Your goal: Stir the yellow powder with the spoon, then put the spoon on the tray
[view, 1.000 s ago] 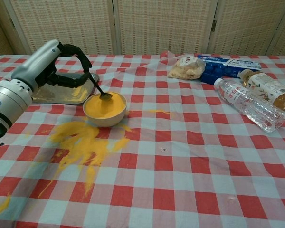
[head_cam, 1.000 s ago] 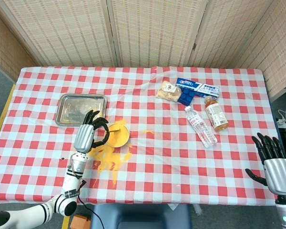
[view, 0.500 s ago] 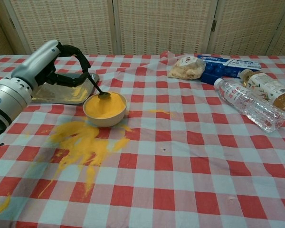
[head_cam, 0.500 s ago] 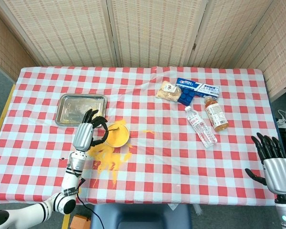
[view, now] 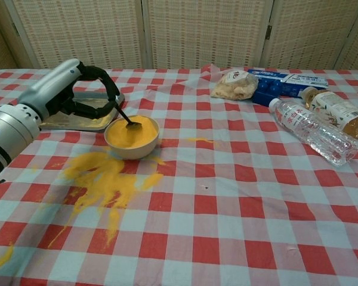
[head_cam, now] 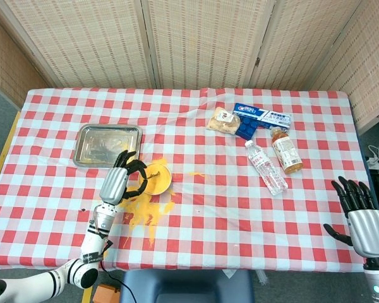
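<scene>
A cream bowl (view: 131,137) (head_cam: 156,178) full of yellow powder stands left of the table's middle. My left hand (view: 77,89) (head_cam: 121,178) grips a dark spoon (view: 124,117), whose bowl end dips into the powder. Behind the bowl lies the metal tray (head_cam: 108,144) (view: 92,123), with yellow traces on it. My right hand (head_cam: 360,211) hovers open off the table's near right corner, fingers spread, holding nothing; only the head view shows it.
Spilled yellow powder (view: 104,182) (head_cam: 146,211) spreads in front of the bowl. At the back right lie a snack bag (head_cam: 222,121), a blue box (head_cam: 259,118), a water bottle (head_cam: 266,166) and a tea bottle (head_cam: 285,150).
My left hand has shifted slightly right and nearer, carrying the spoon tip across the powder in the bowl. The right hand has barely moved.
</scene>
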Action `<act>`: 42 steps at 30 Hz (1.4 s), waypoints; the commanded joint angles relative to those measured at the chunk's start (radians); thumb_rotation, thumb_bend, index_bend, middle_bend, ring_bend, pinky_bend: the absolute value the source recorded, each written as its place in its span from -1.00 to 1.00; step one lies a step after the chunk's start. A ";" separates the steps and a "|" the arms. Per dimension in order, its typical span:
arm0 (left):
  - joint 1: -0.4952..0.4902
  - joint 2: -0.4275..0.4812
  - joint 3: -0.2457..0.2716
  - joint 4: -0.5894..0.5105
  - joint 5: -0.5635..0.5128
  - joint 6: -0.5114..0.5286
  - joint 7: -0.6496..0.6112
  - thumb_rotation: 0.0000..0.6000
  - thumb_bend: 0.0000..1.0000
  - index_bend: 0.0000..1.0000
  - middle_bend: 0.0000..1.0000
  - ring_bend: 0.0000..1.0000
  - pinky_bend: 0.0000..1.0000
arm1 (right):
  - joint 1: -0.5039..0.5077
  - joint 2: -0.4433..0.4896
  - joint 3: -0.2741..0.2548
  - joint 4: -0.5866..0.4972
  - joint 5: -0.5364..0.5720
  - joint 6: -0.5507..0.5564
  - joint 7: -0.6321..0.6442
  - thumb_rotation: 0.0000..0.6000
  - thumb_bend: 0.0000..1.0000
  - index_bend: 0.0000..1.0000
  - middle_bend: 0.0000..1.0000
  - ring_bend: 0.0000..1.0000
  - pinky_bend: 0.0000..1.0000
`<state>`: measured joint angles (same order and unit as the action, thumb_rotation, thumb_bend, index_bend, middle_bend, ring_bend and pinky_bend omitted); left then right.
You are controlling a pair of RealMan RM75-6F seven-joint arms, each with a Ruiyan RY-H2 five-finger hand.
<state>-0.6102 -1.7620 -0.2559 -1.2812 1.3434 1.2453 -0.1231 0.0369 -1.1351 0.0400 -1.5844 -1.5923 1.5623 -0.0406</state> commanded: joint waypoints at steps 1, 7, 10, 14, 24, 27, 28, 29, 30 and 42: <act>0.007 0.039 -0.004 -0.070 -0.045 -0.048 0.004 1.00 0.46 0.63 -0.25 -0.81 -0.90 | -0.001 0.001 0.000 0.000 -0.001 0.002 0.000 1.00 -0.88 -1.00 -1.00 -1.00 -1.00; 0.010 0.066 -0.010 -0.123 -0.046 -0.044 0.017 1.00 0.46 0.63 -0.25 -0.81 -0.90 | -0.001 0.001 -0.001 -0.002 0.000 0.000 -0.002 1.00 -0.88 -1.00 -1.00 -1.00 -1.00; 0.010 0.069 -0.013 -0.129 -0.045 -0.040 0.023 1.00 0.46 0.63 -0.25 -0.81 -0.90 | 0.000 0.000 -0.001 -0.002 0.001 -0.002 -0.004 1.00 -0.88 -1.00 -1.00 -1.00 -1.00; 0.007 0.059 -0.025 -0.111 -0.044 -0.028 0.013 1.00 0.45 0.63 -0.25 -0.80 -0.90 | -0.016 -0.017 -0.001 -0.021 0.019 0.015 0.027 1.00 -0.88 -1.00 -1.00 -1.00 -1.00; -0.014 0.010 -0.044 0.000 -0.018 0.010 -0.015 1.00 0.45 0.63 -0.24 -0.80 -0.91 | -0.004 -0.001 0.001 -0.001 0.006 0.002 0.013 1.00 -0.88 -1.00 -1.00 -1.00 -1.00; -0.021 -0.003 -0.042 0.034 -0.006 0.016 -0.017 1.00 0.45 0.63 -0.24 -0.80 -0.90 | -0.003 -0.001 0.003 0.004 0.007 0.002 0.011 1.00 -0.88 -1.00 -1.00 -1.00 -1.00; -0.023 -0.005 -0.040 0.042 -0.004 0.015 -0.018 1.00 0.45 0.63 -0.24 -0.80 -0.90 | -0.003 -0.001 0.003 0.005 0.008 0.002 0.010 1.00 -0.88 -1.00 -1.00 -1.00 -1.00; -0.024 -0.008 -0.039 0.051 -0.003 0.015 -0.018 1.00 0.45 0.63 -0.24 -0.80 -0.91 | -0.003 -0.002 0.003 0.006 0.009 0.001 0.010 1.00 -0.88 -1.00 -1.00 -1.00 -1.00; -0.025 -0.009 -0.037 0.055 -0.003 0.013 -0.019 1.00 0.45 0.63 -0.24 -0.80 -0.90 | -0.003 -0.002 0.004 0.007 0.009 0.001 0.010 1.00 -0.88 -1.00 -1.00 -1.00 -1.00; -0.013 0.044 -0.021 -0.033 -0.044 -0.053 -0.012 1.00 0.45 0.63 -0.24 -0.80 -0.91 | -0.005 0.000 0.002 0.007 0.001 0.009 0.009 1.00 -0.88 -1.00 -1.00 -1.00 -1.00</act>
<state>-0.6247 -1.7205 -0.2775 -1.3104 1.3012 1.1949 -0.1365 0.0319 -1.1354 0.0420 -1.5778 -1.5906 1.5710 -0.0311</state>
